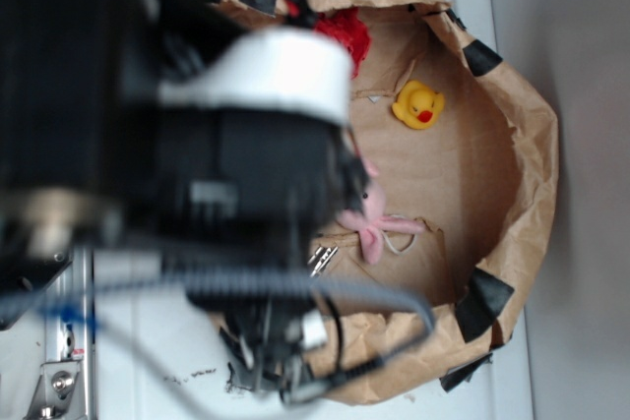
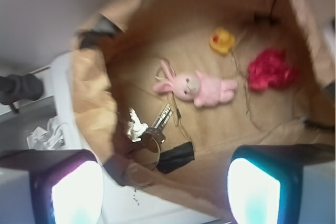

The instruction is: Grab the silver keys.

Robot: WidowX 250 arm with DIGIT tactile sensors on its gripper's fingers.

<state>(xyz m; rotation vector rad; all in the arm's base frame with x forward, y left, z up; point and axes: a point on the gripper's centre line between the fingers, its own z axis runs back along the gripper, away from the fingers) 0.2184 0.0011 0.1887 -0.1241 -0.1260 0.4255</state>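
Observation:
The silver keys [image 2: 149, 127] lie on the brown paper floor of the bin, just left of a pink plush bunny [image 2: 197, 87]. In the exterior view only their tips [image 1: 323, 259] show past the arm. My gripper [image 2: 165, 192] hangs above the bin's near rim, open, with nothing between its two fingers [image 2: 76, 192]. The keys sit a short way beyond the gap between the fingers, toward the left one.
A brown paper bin wall [image 2: 92, 98] with black tape patches rings the toys. A yellow rubber duck [image 2: 222, 40] and a red fuzzy lump [image 2: 270, 69] lie farther in. A black tape piece [image 2: 176, 158] lies next to the keys. White table surface [image 2: 157, 205] shows below the rim.

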